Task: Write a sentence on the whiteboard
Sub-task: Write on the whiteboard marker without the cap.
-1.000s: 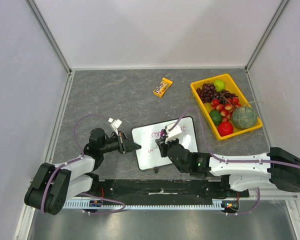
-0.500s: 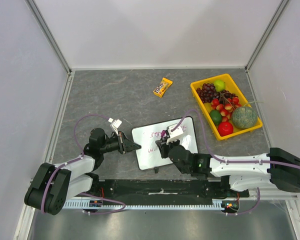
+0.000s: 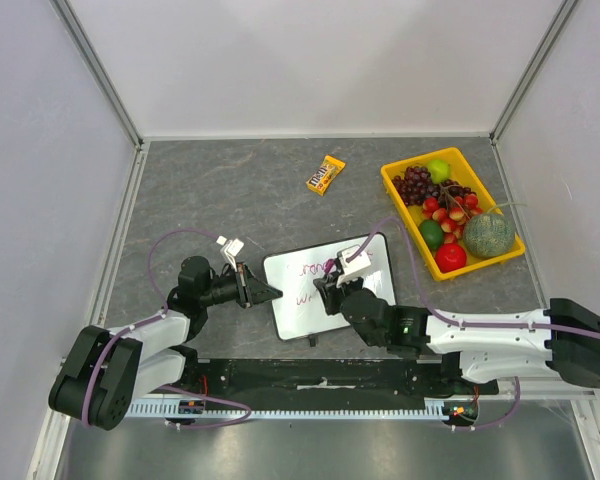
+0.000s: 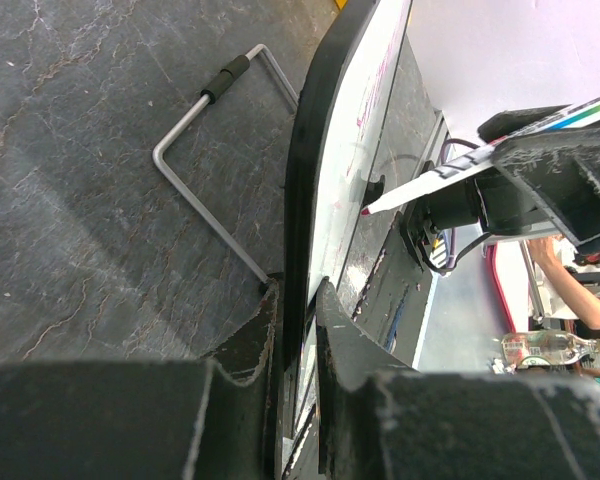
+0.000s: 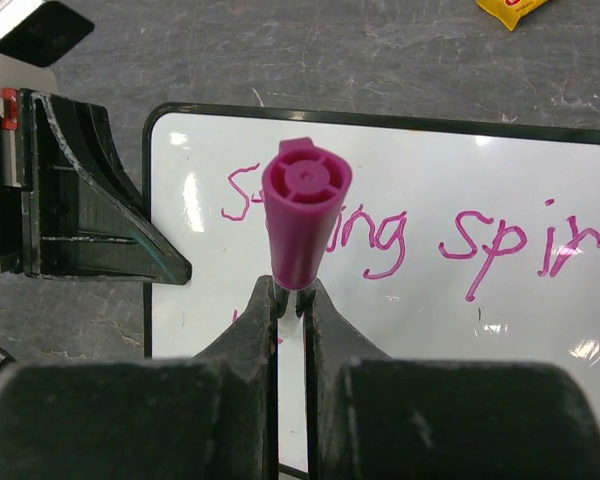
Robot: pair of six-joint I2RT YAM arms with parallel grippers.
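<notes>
While the left gripper (image 4: 298, 300) pinches the left edge of the board (image 4: 315, 170) between nearly closed jaws, the right gripper (image 5: 291, 295) is narrowed onto a pink marker (image 5: 302, 220), held upright with its butt end toward the wrist camera. In the left wrist view the marker's tip is just off the board's face.

The board stands tilted on the grey table (image 3: 210, 190) just ahead of the arm bases, between the two grippers. The sentence (image 5: 380, 235) runs in pink across its far part, and the marker hides some letters of the first word. A second line starts below it.

A bent wire leg (image 4: 205, 175) sits on the table just beside the clamped edge. Bare table shows on the board's far side up to a candy packet (image 3: 327, 174). A yellow tray (image 3: 388, 178) of fruit stands well apart, far right. White walls (image 3: 310, 60) close the left, far and right sides.
</notes>
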